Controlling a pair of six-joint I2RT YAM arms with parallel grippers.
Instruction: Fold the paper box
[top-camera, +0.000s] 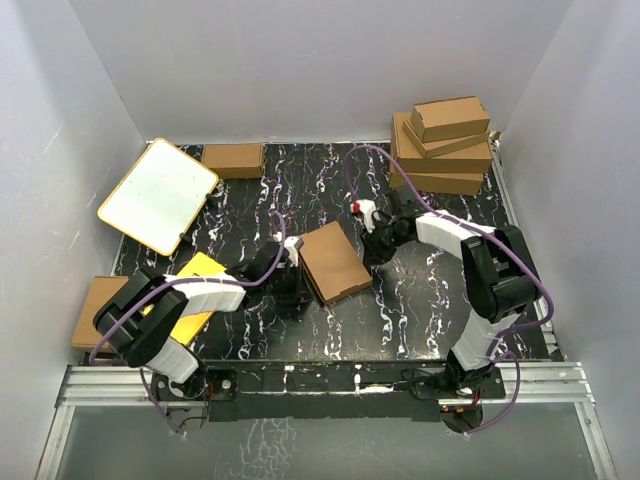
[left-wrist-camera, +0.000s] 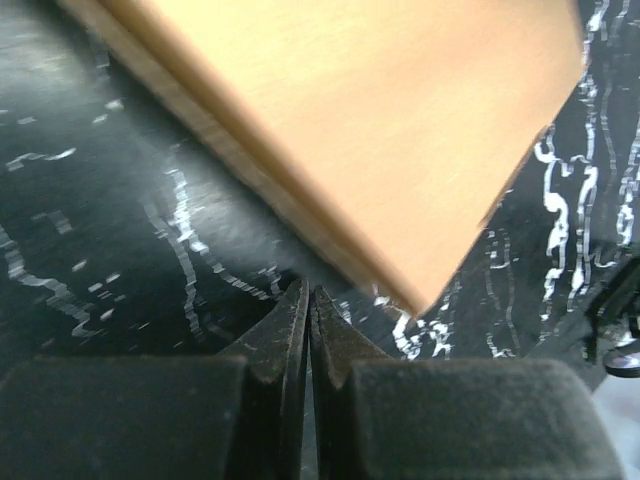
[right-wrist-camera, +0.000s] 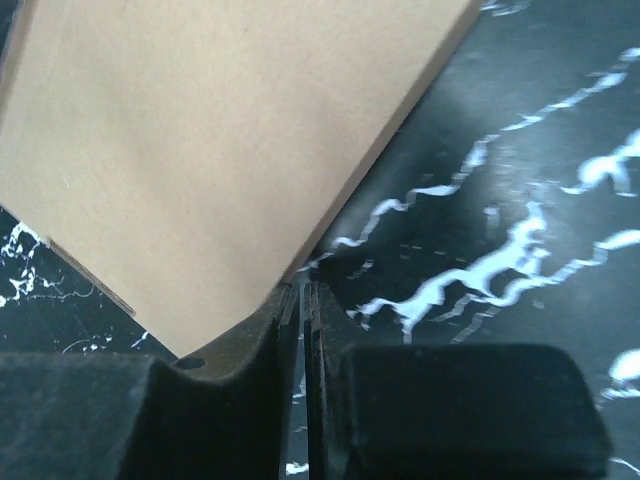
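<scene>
Left claw: my two dark fingers are pressed together at the tips with nothing between them. They sit low over the table, just beside one edge of the paper box near its corner. I cannot tell whether they touch it.
Right claw: my fingers are together here too, with only a hairline slit between them and nothing clamped. A corner of the box lies just left of the tips and overlaps my left finger in the wrist view. I cannot tell whether there is contact.
Paper box: plain brown cardboard, seen as a thin closed rectangle. It lies flat near the middle of the table, turned at an angle to the table's edges. My left claw is at its left side and my right claw at its right side, so it sits between the two.
Table: black with white marble-like veining, walled in white on three sides.
Stack of brown boxes: several flat boxes piled unevenly in the far right corner, well apart from the paper box.
Small brown box: sits alone against the far wall, left of centre.
White board: has an orange rim and is tilted at the far left, just beside the small brown box.
Yellow card: lies flat at the near left and is partly hidden under my left arm.
Flat brown cardboard: lies at the left edge, beside the yellow card and partly hidden behind my left arm.
</scene>
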